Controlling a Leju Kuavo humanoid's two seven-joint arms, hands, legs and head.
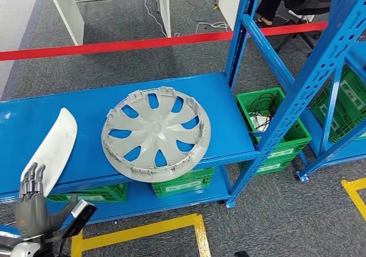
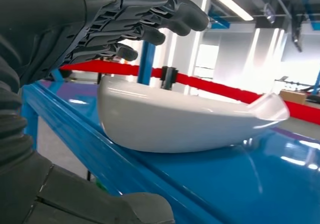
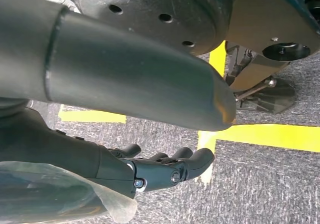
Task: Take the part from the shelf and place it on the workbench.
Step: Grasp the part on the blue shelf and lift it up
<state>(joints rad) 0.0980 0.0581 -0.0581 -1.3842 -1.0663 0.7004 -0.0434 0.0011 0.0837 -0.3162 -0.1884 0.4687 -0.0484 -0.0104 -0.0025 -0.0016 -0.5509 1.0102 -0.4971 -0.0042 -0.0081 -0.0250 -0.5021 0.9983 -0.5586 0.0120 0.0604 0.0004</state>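
A long white curved part (image 1: 54, 148) lies on the blue shelf (image 1: 224, 105) at its left, its near end at the front edge. My left hand (image 1: 32, 202) is raised just in front of that near end, fingers apart and holding nothing. In the left wrist view the white part (image 2: 181, 119) rests on the shelf (image 2: 234, 184) just beyond my left hand (image 2: 124, 29), whose fingers (image 2: 181, 14) reach over its end without touching it. My right hand (image 3: 151, 166) hangs above the grey carpet, fingers loosely extended and empty.
A large grey wheel cover (image 1: 156, 132) lies flat on the middle of the shelf, overhanging the front edge. Green crates (image 1: 271, 128) sit on the lower level. Blue uprights (image 1: 319, 68) rise at the right. Red tape (image 1: 129, 44) is strung behind the shelf and yellow floor tape (image 1: 146, 229) marks the carpet.
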